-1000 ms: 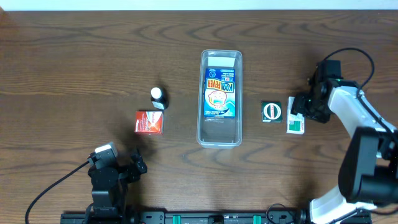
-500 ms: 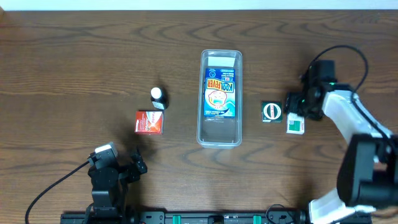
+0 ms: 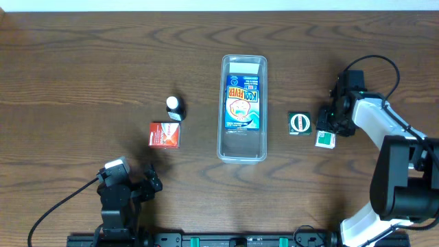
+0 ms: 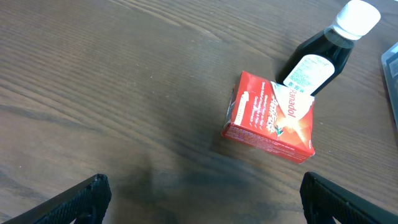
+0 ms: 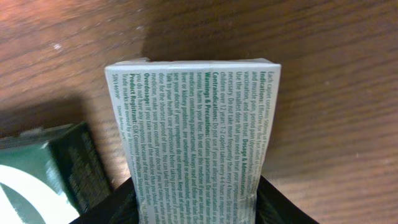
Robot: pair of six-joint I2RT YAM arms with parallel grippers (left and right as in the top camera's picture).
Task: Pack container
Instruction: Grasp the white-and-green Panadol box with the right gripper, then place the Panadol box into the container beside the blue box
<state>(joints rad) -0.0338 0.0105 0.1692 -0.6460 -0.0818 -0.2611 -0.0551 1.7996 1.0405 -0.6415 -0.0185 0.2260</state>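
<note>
**Container mid-tabletop, right hand gripping a white box**

The dark brown wooden tabletop (image 3: 82, 62) carries everything. The long, clear plastic rectangular container (image 3: 242, 158) lies at its middle, with a blue printed packet (image 3: 243, 104) flat inside it. Right of the container, the right hand (image 3: 328, 127) is closed on a white cardboard box with green print (image 5: 193, 124), a black finger against each long side. The left hand (image 4: 200, 198) sits left of the container and nearer the robot, its fingers spread wide and empty. A red cardboard box (image 3: 164, 134) lies left of the container. A dark green square box with a white ring (image 3: 299, 123) lies between the container and the white box. A small dark bottle with a white cap (image 3: 175, 108) rests left of the container, just beyond the red box
</note>
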